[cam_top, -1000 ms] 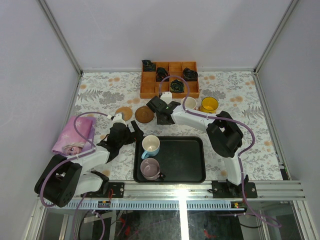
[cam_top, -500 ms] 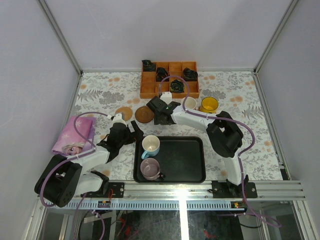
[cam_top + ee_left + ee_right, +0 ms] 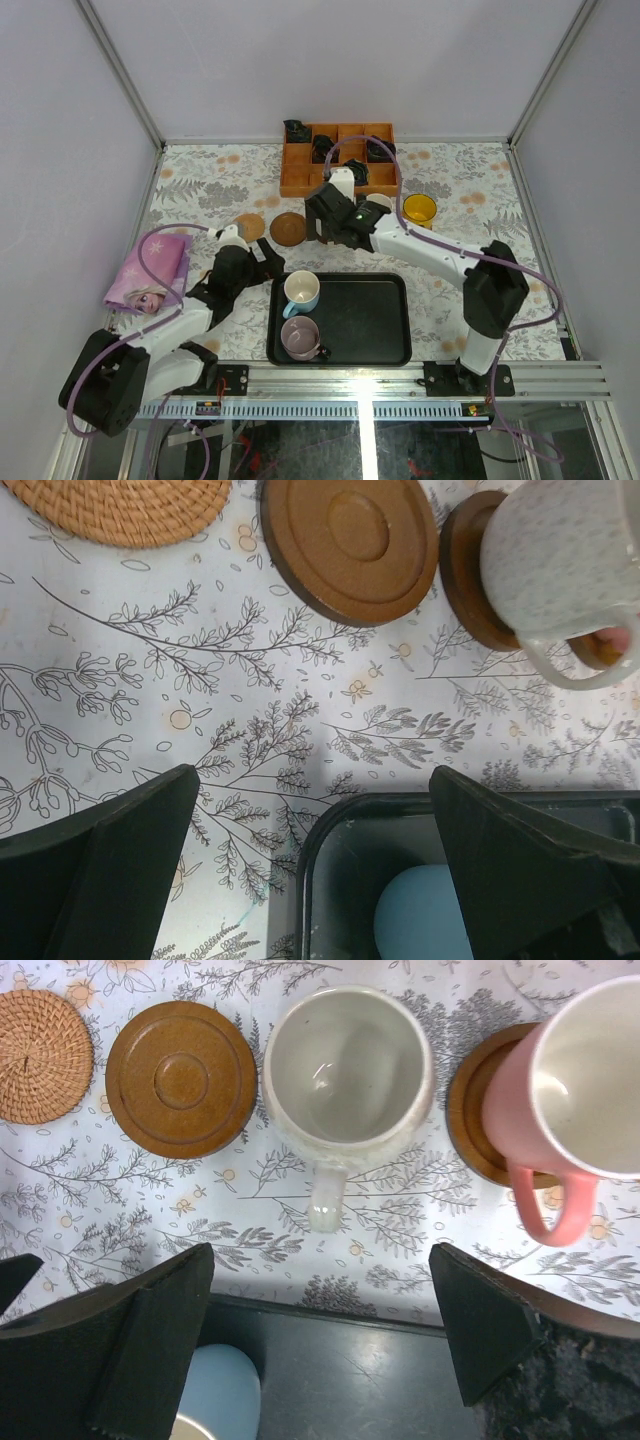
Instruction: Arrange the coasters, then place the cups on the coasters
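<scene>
The cream-white cup (image 3: 348, 1065) stands upright on a dark brown coaster (image 3: 465, 570). My open right gripper (image 3: 325, 1330) hovers just near of it, holding nothing. To its right a pink cup (image 3: 585, 1090) sits on another brown coaster (image 3: 475, 1110). To its left lie a bare brown coaster (image 3: 180, 1078) and a tan woven coaster (image 3: 40, 1055). The light blue cup (image 3: 301, 291) and mauve-grey cup (image 3: 300, 338) stand in the black tray (image 3: 380, 330). A yellow cup (image 3: 419, 209) stands on the table at right. My left gripper (image 3: 268, 262) is open beside the tray's far left corner.
An orange wooden grid box (image 3: 338, 160) with dark bundles stands at the back. A pink printed cloth (image 3: 150, 270) lies at the left. The right arm (image 3: 430, 250) reaches across above the tray's far edge.
My right gripper has opened, let go of the cream-white cup and drawn back from it. Its elbow has swung out to the right. The left arm has barely shifted.
</scene>
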Controlling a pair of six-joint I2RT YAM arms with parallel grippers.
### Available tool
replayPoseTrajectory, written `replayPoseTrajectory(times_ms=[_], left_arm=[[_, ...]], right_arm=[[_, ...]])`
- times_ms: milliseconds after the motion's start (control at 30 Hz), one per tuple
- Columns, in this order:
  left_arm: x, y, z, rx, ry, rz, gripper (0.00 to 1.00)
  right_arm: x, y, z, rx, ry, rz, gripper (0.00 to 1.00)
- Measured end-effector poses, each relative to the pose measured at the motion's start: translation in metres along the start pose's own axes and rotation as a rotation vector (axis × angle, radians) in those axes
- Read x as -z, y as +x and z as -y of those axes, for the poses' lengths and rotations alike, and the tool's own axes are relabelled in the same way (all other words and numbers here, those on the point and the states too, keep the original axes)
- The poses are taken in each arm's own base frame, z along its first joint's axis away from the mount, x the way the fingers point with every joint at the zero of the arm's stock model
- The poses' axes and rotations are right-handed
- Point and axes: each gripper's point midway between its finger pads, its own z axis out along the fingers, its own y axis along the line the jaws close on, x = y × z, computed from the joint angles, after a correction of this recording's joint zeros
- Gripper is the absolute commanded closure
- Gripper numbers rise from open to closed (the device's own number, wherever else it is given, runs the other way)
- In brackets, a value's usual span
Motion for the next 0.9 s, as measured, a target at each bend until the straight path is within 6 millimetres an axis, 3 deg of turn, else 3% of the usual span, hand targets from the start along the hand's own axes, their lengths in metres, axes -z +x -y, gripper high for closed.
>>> replayPoseTrajectory(times_ms=[133,367,467,700,900], left_arm=[[0.01,-0.005,0.008,-0.005,0.027,0.019,0.0],[0.034,0.006,0.03,-0.059,0.086,-0.014,0.0],[0.047,0.0,0.041,-0.07,0.114,-0.007,0.0],[0.08,-0.025,0.069,-0.063,0.212,0.039,0.0],[0.088,-0.016,0.085,-0.074,0.241,-0.084,0.05]], right_arm=[[0.018,-0.009,0.013,0.002,-0.002,0.057,0.01],[0.038,-0.015,0.039,0.009,0.024,0.149,0.01],[0.044,-0.016,0.049,0.003,0.031,0.179,0.01],[0.05,-0.013,0.076,-0.033,0.045,0.222,0.01],[0.051,-0.012,0.085,-0.053,0.046,0.238,0.01]])
